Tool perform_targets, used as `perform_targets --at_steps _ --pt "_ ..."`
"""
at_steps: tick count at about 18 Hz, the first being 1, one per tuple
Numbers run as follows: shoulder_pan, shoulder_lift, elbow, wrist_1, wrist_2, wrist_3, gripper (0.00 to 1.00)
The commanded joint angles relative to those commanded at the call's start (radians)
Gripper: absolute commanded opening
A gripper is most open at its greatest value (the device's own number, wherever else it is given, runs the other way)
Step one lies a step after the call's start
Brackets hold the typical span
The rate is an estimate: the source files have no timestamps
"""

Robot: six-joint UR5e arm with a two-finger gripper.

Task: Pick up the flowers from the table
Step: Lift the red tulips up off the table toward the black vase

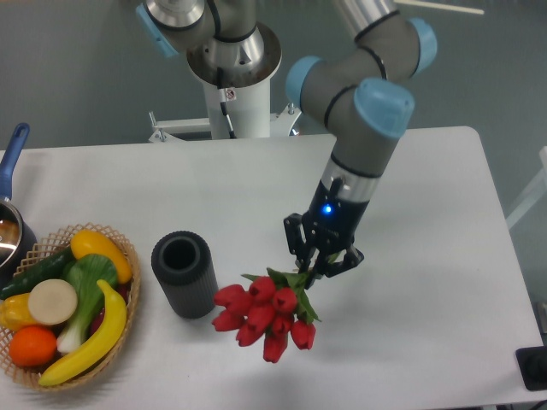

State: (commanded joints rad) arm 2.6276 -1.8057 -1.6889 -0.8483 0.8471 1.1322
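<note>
Jaws of the black two-finger gripper (318, 261) pinched the green stems of the bunch of red tulips (263, 312). Their red heads hung down and to the left, near the big flat white surface (427, 213). A dark round tube-shaped cup (185, 274) stood just left of the flowers. A woven basket of pretend fruit and vegetables (64, 303) sat at the left edge.

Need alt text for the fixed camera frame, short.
A robot gripper holds a bunch of red flowers by the stems, blooms hanging over a white table. Left stand a dark cylinder and a fruit basket.
</note>
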Motion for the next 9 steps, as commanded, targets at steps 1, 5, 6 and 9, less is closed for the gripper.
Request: perform_targets --at_steps 1,5,6,9 --pt "0.005 0.017 -0.005 0.0 -0.035 -0.009 0.16" --pt "0.04 0.037 -0.009 0.0 -0.153 -0.02 0.16" --pt "0.051 0.037 -0.009 0.002 -0.189 -0.02 0.16" --pt "0.074 0.035 -0.009 0.002 -0.284 -0.02 0.16"
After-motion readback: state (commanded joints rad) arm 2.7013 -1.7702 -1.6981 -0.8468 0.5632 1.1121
